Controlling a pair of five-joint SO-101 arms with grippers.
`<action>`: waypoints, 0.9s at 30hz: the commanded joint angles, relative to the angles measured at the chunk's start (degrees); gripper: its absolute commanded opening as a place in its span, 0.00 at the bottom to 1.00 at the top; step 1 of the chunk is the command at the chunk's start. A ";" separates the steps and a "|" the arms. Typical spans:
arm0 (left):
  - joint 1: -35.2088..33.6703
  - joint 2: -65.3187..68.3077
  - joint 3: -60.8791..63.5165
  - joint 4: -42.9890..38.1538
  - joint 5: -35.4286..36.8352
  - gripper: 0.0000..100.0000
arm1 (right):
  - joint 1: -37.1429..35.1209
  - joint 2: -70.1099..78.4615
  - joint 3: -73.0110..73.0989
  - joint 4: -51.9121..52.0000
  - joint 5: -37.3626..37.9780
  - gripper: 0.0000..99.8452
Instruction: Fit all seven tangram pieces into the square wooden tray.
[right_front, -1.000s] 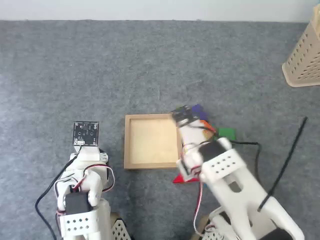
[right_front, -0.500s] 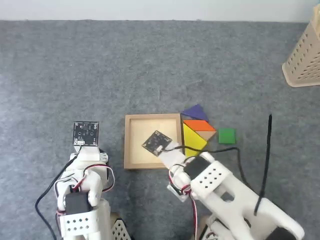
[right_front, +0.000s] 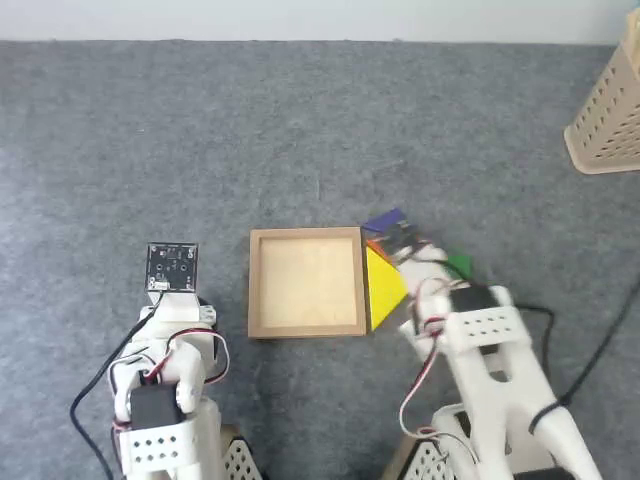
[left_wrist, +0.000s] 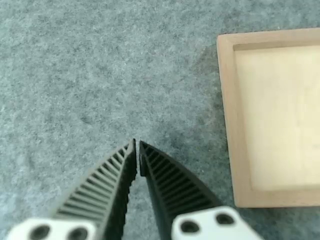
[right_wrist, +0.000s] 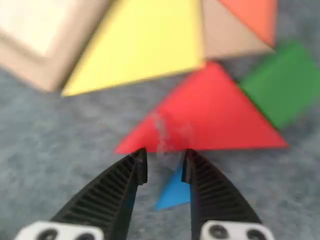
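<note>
The right tool (right_wrist: 162, 157) pointed down at the loose pieces, its two ribbed jaws standing a little apart with the tips at the near edge of the red triangle (right_wrist: 205, 115). A small blue piece (right_wrist: 174, 192) showed in the gap between them. Whether the jaws pressed on it or merely straddled it could not be told. Past the red triangle lay the large yellow triangle (right_wrist: 145, 40), one long edge against the outer wall of the square wooden tray (right_front: 256, 285). A plain wood-coloured piece (right_wrist: 222, 37) and an orange triangle (right_wrist: 250, 15) sat against the yellow one's far side, and a green square (right_wrist: 285, 82) lay just beside the red triangle's corner. In the high view a purple piece (right_front: 385, 220) lay at the far end of the cluster, near the tray's corner.

The left tool (left_wrist: 136, 145) hung over the grey felt tabletop (right_front: 200, 130) on the tray's other side, jaws together and holding nothing, near the tray's rim but not touching it.

By my reckoning the task had barely begun. The tray's floor was bare, and all seven pieces I could count lay outside it, bunched along one side. Every placement was yet to be made, and the first pick looked likeliest from the blue or red piece under the right tool.
</note>
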 joint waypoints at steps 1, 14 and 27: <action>-0.18 -0.53 -0.31 0.09 -0.26 0.01 | 3.12 -1.89 -5.63 2.24 -2.11 0.14; -0.18 -0.53 -0.31 0.09 -0.26 0.01 | -2.68 5.32 -26.99 12.88 -32.18 0.14; -0.18 -0.53 -0.31 0.09 -0.26 0.01 | -3.91 27.38 -32.09 9.71 -39.30 0.19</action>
